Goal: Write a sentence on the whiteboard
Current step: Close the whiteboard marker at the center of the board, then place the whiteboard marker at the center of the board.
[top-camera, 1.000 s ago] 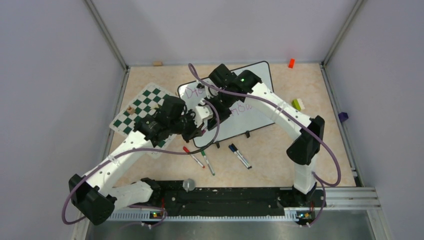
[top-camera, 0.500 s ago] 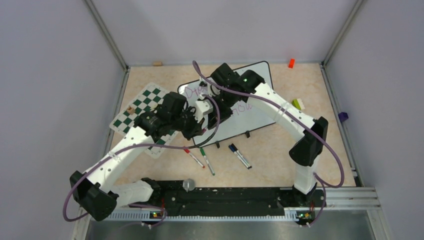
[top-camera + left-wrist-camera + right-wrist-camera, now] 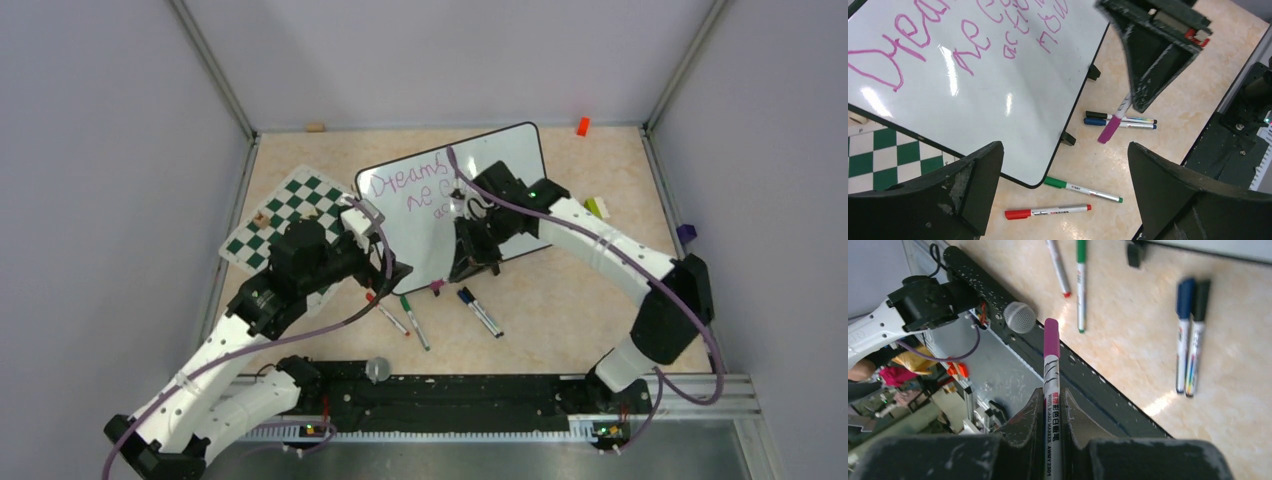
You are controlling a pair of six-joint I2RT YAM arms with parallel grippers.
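Right arm arcs in from lower right, right pincer (image 3: pixel 463 268) pinching purple marker (image 3: pixel 1051 365) just off lower edge of whiteboard (image 3: pixel 512 158); left pincer (image 3: pixel 1064 152) spread wide.

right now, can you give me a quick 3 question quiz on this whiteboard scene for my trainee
1. True or false: the right claw is shut on a purple marker.
2. The first word of the sentence on the whiteboard reads: A Dreams, B Hello, C Robots.
3. How many markers lie loose on the table?

Key:
1. True.
2. A.
3. Four: the red marker, green marker, blue marker and black marker.
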